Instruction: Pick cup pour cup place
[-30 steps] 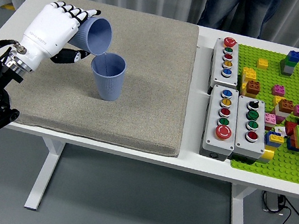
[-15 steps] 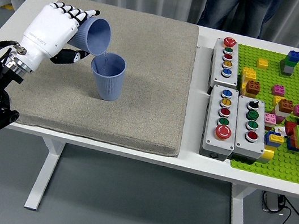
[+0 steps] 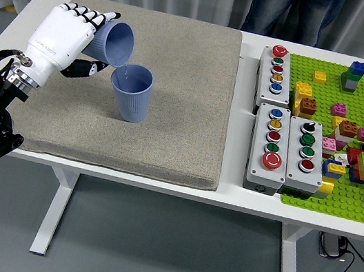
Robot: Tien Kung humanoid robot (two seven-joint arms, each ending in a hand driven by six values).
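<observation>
Our left hand (image 3: 64, 36) has its white fingers wrapped round the held cup (image 3: 112, 42), pinching its ribbed blue wall from behind. That cup lies tipped on its side, long axis running roughly nine to three, its open mouth facing three o'clock and a little down. The second cup (image 3: 131, 91) stands upright on the grey mat (image 3: 173, 106), at about five o'clock from the held cup's mouth, its rim just beside and below the tilted lip; we cannot tell whether the two rims touch. Both cups are matte blue, tapered, finely ridged, light-looking. The mat is coarse fabric, soft underfoot for a cup. We judge the pour near its end; next comes turning the held cup upright and setting it down at nine o'clock of the standing one. Our right hand is out of view but for its fingertips.
</observation>
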